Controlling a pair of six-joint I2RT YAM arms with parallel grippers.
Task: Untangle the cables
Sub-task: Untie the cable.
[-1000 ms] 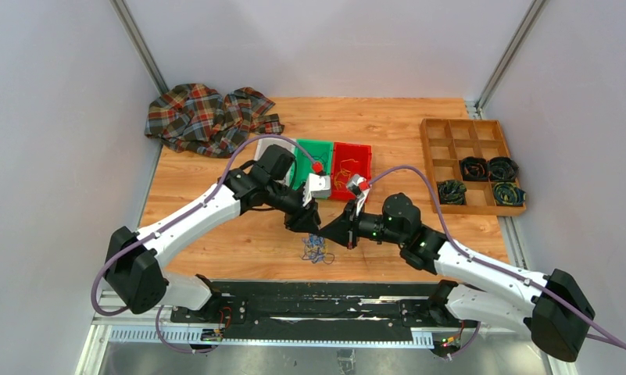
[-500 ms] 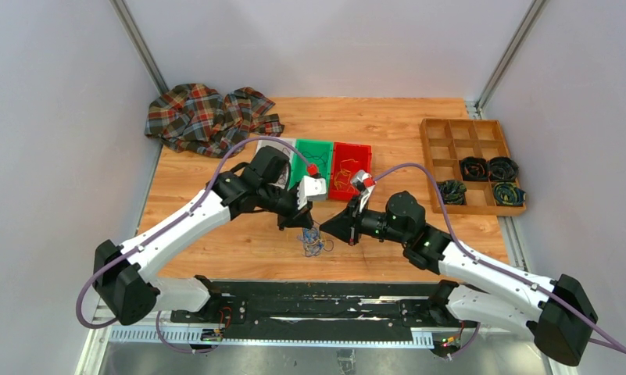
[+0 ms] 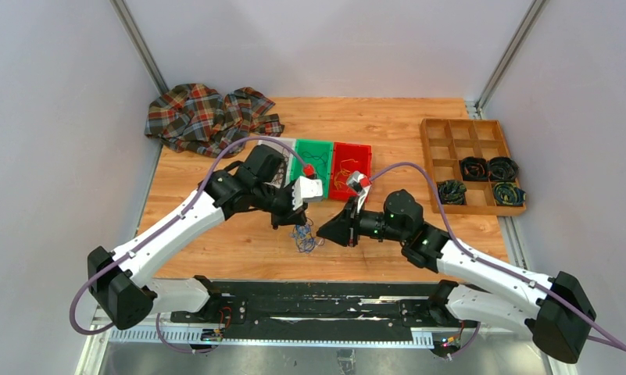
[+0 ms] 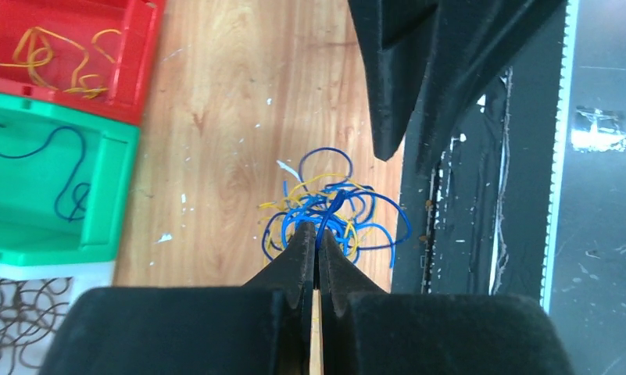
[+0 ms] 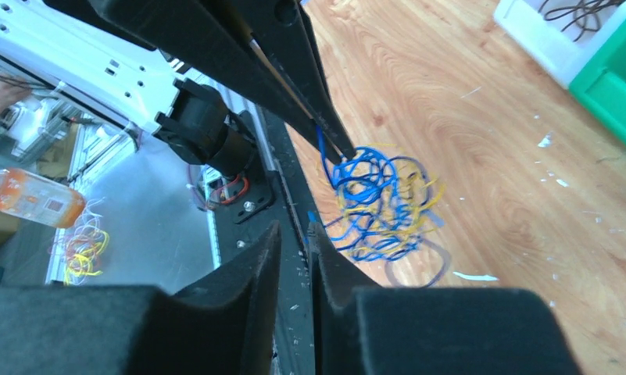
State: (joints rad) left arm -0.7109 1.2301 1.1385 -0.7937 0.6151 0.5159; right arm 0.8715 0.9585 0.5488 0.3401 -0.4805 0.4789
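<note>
The cables point(image 4: 337, 209) are a small clump of blue and yellow-orange wire loops near the table's front edge, also seen from above as cables point(image 3: 302, 238). My left gripper point(image 4: 317, 231) is shut on a blue strand at the clump's top. In the right wrist view the cables point(image 5: 380, 207) dangle from the left gripper point(image 5: 333, 152) just above the wood. My right gripper point(image 5: 294, 228) sits right of the clump and apart from it, jaws slightly parted with nothing between them. From above, the left gripper point(image 3: 291, 222) and right gripper point(image 3: 323, 231) face each other over the clump.
A red bin point(image 3: 351, 150) with orange wires, a green bin point(image 3: 316, 144) with a dark blue wire and a white bin point(image 4: 51, 269) of dark loops stand behind the arms. A wooden compartment tray point(image 3: 450, 129) is at the right, a plaid cloth point(image 3: 208, 117) at the back left. The black base rail point(image 4: 458, 234) borders the clump.
My left gripper shut on the clump and drew it up and left. The right gripper stayed nearly in place and its jaws parted a little.
</note>
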